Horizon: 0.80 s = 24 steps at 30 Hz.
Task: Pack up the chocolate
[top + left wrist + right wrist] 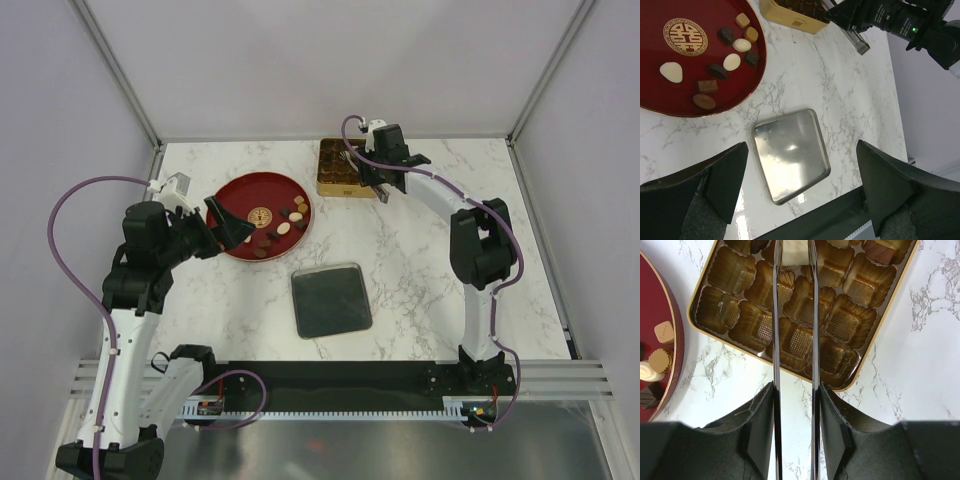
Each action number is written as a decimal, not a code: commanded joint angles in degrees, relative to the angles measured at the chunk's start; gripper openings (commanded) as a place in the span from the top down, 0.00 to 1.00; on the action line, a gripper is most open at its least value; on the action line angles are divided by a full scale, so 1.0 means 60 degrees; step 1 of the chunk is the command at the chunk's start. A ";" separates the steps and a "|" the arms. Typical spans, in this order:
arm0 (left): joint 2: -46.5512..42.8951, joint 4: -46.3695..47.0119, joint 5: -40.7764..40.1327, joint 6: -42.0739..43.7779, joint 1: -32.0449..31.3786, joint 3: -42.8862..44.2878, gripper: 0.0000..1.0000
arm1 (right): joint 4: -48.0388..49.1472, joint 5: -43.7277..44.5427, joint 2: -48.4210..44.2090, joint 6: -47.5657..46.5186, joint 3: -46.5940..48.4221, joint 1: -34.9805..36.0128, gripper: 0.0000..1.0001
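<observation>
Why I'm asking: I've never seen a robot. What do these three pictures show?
Two robot arms sit at a marble table. One picture looks down from above; the others come from cameras on each wrist. On the table: a red dish of small chocolates, a gold tin with mostly empty cups, a metal tray. The left claw hangs open, holding nothing. The right claw reaches over the tin with a cream piece between its tips; whether it grips is unclear.

Cutting off, at the top edge, the gold tin [732, 270], the right claw [794, 260] tips and a cream chocolate [794, 249] between them; leaving any grip unclear.
</observation>
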 commanded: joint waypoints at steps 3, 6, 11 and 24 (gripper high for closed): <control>-0.0167 0.0066 0.0283 -0.0251 0.0039 0.0112 0.03 | 0.0433 -0.0040 -0.0446 0.0112 0.0025 0.0017 0.53; -0.0197 0.0052 0.0269 -0.0251 0.0039 0.0097 0.03 | 0.0448 -0.0011 -0.0431 0.0024 0.0156 0.0017 0.52; -0.0182 0.0066 0.0327 -0.0265 0.0039 0.0112 0.03 | 0.0419 0.0063 -0.0577 -0.0064 0.0347 0.0017 0.51; -0.0285 0.0066 0.0503 -0.0339 0.0039 0.0361 0.03 | 0.0784 -0.0420 -0.2057 -0.0020 -0.0456 0.1215 0.53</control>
